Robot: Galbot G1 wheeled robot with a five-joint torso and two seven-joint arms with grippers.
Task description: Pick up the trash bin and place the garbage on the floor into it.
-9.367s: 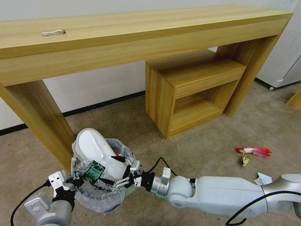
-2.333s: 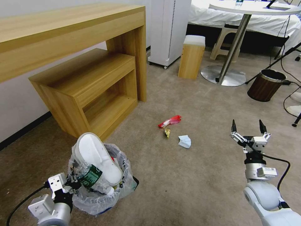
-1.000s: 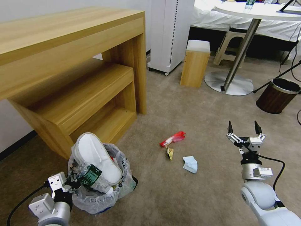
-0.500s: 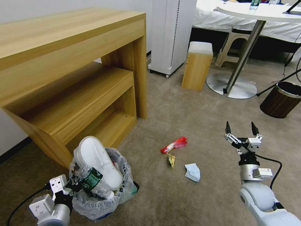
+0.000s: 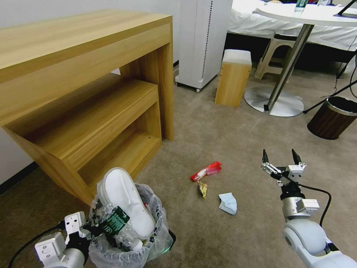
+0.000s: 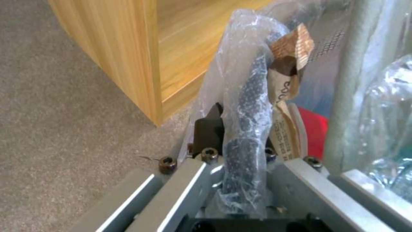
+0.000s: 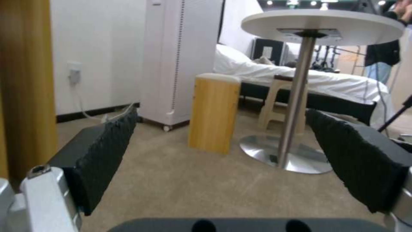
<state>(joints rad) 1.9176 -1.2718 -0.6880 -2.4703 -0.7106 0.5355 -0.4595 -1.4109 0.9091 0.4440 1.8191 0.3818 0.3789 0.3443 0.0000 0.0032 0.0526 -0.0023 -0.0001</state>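
Note:
The trash bin (image 5: 148, 250), lined with a crinkled clear bag, hangs at the lower left with a white slipper (image 5: 126, 201) and a plastic bottle (image 5: 115, 223) sticking out of it. My left gripper (image 5: 87, 229) is shut on the bin's bagged rim (image 6: 249, 106). On the beige floor (image 5: 230, 130) lie a red wrapper (image 5: 206, 171), a small yellow wrapper (image 5: 202, 188) and a light blue face mask (image 5: 228, 203). My right gripper (image 5: 280, 158) is held up above the floor to the right of this garbage, open, with nothing between its pads (image 7: 107, 154).
A wooden desk (image 5: 74, 48) with a low shelf unit (image 5: 93, 126) stands at the left. Behind are a white appliance (image 5: 204, 37), a small wooden stool (image 5: 233, 78), a round table's metal base (image 5: 275, 104) and a brown wood-pattern bin (image 5: 333, 117).
The camera has turned from the desk toward the room. The right gripper left the bin and now stands raised and open. In the last second the held bin shifted right and lower.

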